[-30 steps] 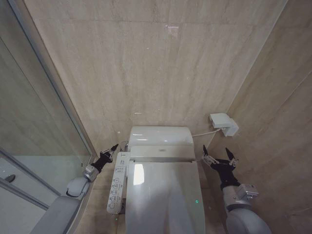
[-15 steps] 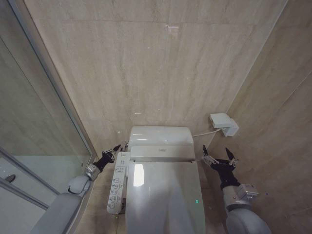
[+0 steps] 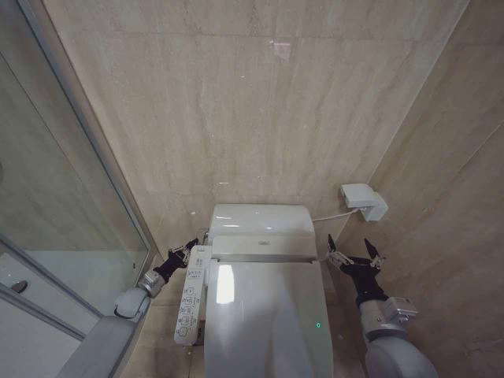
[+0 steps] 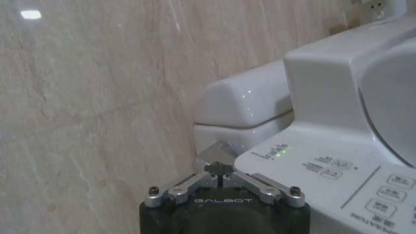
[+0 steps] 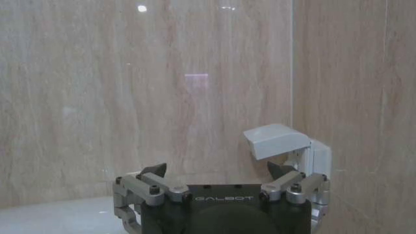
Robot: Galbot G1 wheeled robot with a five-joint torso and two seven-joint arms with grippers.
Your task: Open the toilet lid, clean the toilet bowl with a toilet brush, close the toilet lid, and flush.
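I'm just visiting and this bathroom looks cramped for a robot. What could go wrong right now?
The left end effector, fingers shut, sits right by the control panel beside the closed toilet lid; it might press a button by accident. The right end effector, open, hangs between the toilet and the side wall, below a wall box it could bump.

The toilet lid (image 3: 264,319) lies between control panel (image 3: 189,303) and right gripper (image 3: 352,253).

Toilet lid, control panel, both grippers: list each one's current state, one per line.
toilet lid: closed, flat over the bowl.
control panel: small green lights lit at its upper end.
left gripper: shut, beside the panel's top corner.
right gripper: open, empty, held right of the toilet.
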